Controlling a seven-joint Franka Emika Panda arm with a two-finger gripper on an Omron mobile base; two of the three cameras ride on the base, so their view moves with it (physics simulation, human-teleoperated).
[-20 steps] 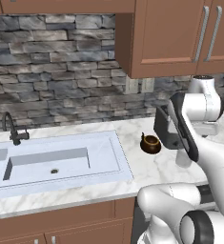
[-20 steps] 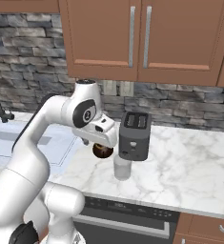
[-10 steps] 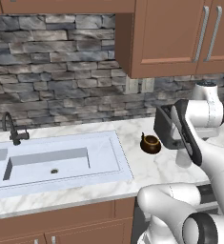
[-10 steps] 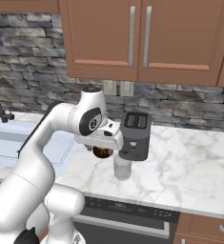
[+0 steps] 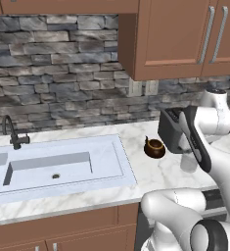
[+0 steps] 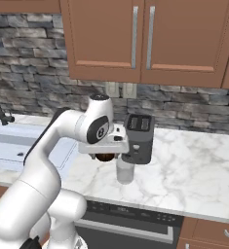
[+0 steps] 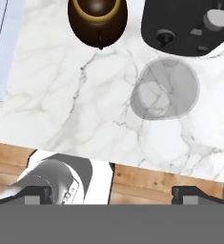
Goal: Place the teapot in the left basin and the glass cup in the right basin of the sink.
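Sink (image 5: 62, 169) is set into the white marble tabletop (image 5: 155, 171) at far left, dark faucet (image 5: 11, 135) behind it; right basin (image 5: 53, 169) is seen with its drain hole. Teapot (image 5: 154, 148) is stood on the tabletop just right of the sink. Arm is folded high over the tabletop, hand pointed straight down; gripper (image 7: 111, 193) is held above the front edge, jaws spread wide, nothing grasped. Glass cup (image 7: 165, 89) is stood upright right of the teapot, just in front of the black toaster (image 5: 175, 130). Stone backsplash (image 5: 53, 68) and wood cabinets (image 6: 150, 39) are seen behind.
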